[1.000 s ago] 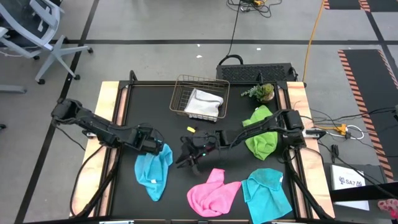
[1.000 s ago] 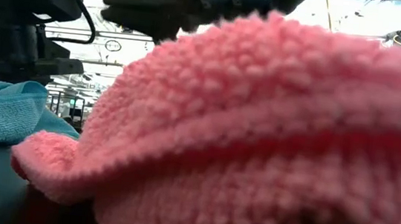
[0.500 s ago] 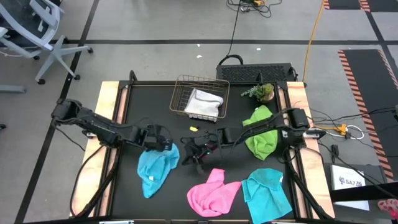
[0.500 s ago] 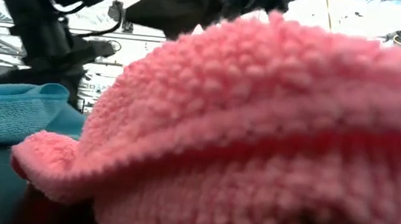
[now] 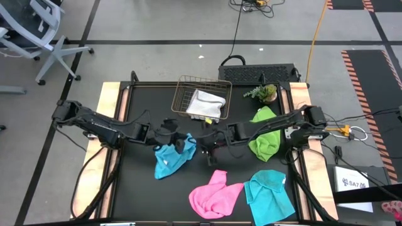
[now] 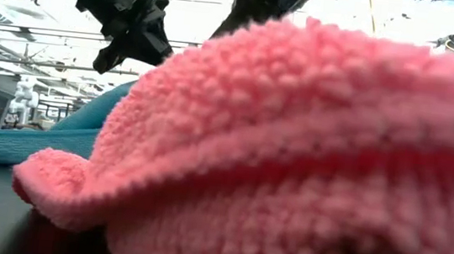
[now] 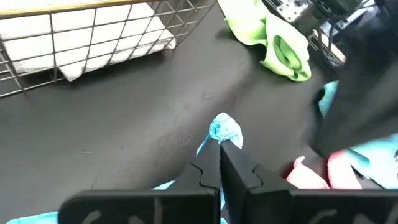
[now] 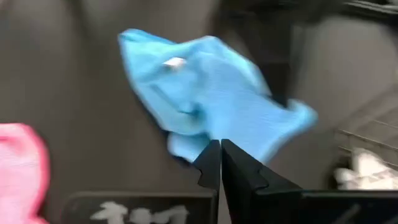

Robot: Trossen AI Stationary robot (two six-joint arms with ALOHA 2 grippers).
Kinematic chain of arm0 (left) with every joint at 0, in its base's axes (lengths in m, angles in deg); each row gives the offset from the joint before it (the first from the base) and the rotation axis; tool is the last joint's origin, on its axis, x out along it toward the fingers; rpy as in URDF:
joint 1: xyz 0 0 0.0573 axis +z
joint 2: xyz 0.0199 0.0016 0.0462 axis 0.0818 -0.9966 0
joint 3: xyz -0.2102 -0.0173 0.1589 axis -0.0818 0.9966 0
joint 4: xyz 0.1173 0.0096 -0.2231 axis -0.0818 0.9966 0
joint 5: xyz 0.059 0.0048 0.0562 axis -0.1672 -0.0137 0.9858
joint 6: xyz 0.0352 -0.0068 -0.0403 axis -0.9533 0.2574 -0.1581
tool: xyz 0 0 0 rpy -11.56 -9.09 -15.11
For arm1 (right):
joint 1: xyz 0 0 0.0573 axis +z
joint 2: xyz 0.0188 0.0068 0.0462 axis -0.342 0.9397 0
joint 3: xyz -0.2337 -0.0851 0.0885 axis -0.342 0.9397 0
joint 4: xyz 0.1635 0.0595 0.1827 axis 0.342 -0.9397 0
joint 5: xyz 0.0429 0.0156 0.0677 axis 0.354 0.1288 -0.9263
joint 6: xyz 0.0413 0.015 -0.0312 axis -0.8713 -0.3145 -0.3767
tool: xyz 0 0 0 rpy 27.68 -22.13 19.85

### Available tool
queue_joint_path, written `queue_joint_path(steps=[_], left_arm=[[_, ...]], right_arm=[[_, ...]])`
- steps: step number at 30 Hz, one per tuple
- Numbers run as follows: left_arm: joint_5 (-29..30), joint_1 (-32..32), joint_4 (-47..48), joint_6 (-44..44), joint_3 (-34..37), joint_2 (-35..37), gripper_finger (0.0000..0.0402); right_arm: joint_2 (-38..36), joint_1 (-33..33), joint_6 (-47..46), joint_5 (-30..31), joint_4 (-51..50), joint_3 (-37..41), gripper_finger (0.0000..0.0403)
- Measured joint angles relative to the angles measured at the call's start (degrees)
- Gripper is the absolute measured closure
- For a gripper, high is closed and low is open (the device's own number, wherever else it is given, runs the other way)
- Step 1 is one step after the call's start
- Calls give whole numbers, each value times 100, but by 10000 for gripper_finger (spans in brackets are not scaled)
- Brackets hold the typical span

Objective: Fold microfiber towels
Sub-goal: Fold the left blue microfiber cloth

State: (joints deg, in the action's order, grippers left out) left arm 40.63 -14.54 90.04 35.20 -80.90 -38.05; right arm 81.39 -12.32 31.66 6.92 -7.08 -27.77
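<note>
A cyan towel (image 5: 171, 157) hangs from my left gripper (image 5: 186, 141), which is shut on it near the table's middle. Its lower part (image 6: 6, 133) lies on the table. My right gripper (image 5: 209, 154) is shut just right of that towel, with nothing showing between its fingers (image 8: 219, 146). A pink towel (image 5: 217, 194) and a second cyan towel (image 5: 270, 194) lie crumpled near the front edge. A lime green towel (image 5: 264, 139) lies at the right. A white-grey towel (image 5: 206, 105) sits in the wire basket (image 5: 183, 94). My left gripper pinches a small tuft at the cyan towel's edge (image 7: 224, 129) between its two fingertips; one layer or several, I cannot tell. The fingers slant down from the table's left. The towel hangs slack below them, bunched, with its lower end on the table.
The copper wire basket stands at the far middle, and a small green plant (image 5: 265, 93) stands at the far right. The pink towel fills most of the low view (image 6: 309, 152). Bare black table (image 5: 144, 201) lies at the front left.
My left gripper has risen and gone toward the table's right and far side, turning as it went. It has drawn the cyan towel toward the middle; the towel's upper part is lifted and its lower end trails on the table. My right gripper has shut and pulled back up and rightward.
</note>
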Motion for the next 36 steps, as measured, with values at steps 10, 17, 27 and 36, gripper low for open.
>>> queue_joint_path(steps=[10,17,27,36], left_arm=[[-111,-127,50,131,-6,0,401],[-109,-155,48,144,-6,0,401],[-130,-153,23,143,-9,0,401],[-173,-155,9,144,-9,0,401]], right_arm=[[48,-378,-333,22,484,1,305],[234,-571,-818,-892,961,0,268],[566,-583,-615,-1172,960,2,270],[383,-733,-461,-1137,968,0,272]])
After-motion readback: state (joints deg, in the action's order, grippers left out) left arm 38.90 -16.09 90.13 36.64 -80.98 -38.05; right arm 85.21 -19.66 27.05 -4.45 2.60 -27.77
